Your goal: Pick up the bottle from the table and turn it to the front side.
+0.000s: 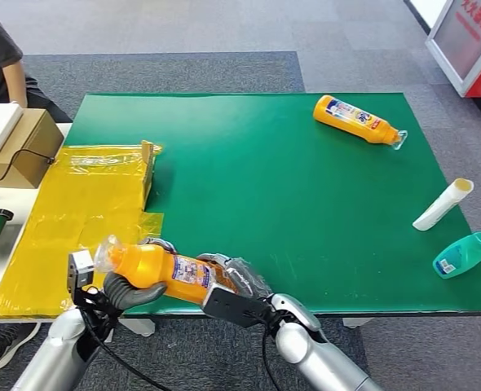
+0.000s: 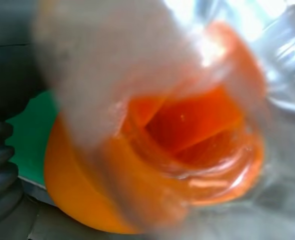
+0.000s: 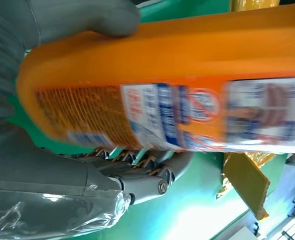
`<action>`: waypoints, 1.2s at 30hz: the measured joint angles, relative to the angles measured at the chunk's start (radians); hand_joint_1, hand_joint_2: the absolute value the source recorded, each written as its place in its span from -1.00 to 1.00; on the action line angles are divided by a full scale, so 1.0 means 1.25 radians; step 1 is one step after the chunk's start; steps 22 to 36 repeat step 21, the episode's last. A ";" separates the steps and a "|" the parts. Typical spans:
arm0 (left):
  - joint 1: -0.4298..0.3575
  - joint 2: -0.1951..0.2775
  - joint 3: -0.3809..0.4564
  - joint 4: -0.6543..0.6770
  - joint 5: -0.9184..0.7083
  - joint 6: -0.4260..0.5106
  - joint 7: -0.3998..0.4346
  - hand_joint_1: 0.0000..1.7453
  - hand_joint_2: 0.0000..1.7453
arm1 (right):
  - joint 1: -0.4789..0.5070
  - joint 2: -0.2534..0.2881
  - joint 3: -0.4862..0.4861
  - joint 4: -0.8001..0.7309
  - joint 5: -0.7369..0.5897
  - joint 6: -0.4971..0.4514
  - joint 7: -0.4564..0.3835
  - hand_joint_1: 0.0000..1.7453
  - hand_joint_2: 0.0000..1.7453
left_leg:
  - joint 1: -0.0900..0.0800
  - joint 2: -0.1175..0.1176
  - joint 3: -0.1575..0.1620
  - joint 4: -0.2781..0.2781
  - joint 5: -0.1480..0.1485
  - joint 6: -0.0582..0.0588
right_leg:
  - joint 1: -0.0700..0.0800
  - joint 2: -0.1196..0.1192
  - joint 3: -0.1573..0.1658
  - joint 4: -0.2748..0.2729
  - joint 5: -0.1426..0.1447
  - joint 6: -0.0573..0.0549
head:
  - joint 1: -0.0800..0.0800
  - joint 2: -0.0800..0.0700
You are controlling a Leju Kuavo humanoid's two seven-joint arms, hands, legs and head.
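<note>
A: Where is the task's thing sitting right now?

B: The orange plastic bottle with the blue-and-white label (image 1: 164,273) is lying sideways in the air over the near edge of the green-topped table (image 1: 275,204), carried between both hands. The left hand (image 1: 124,292) is wrapping its grey fingers around the neck end, just behind the clear cap. The right hand (image 1: 235,281) is clasping the base end; in the right wrist view the thick grey thumb (image 3: 82,20) is pressing one side while the dark fingers (image 3: 146,167) are curling under the other.

A: So how should the turning be done well?

B: I'd judge one hand should be acting as the pivot while the other rolls the body about its long axis, until the printed face is pointing forward. Loosening both grips together is risking a drop, since the bottle is hanging half past the table edge.

A: Is there room to move?

B: Ahead, the green surface is lying open. To the left, the yellow plastic-wrapped cardboard sheet (image 1: 78,220) with its raised flap is sitting near the left hand, so swinging that way is worth avoiding. A second orange bottle (image 1: 358,120), a white tube (image 1: 442,204) and a teal bottle (image 1: 465,254) are lying well apart on the right.
</note>
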 joint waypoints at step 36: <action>-0.234 0.244 -0.127 -0.295 -0.549 0.153 0.326 1.00 1.00 | 0.077 0.007 -0.143 -0.058 0.030 -0.034 0.019 -1.00 1.00 | 0.002 0.001 -0.001 0.000 0.003 -0.002 | 0.002 0.001 -0.002 0.000 0.003 -0.003 | 0.000 0.000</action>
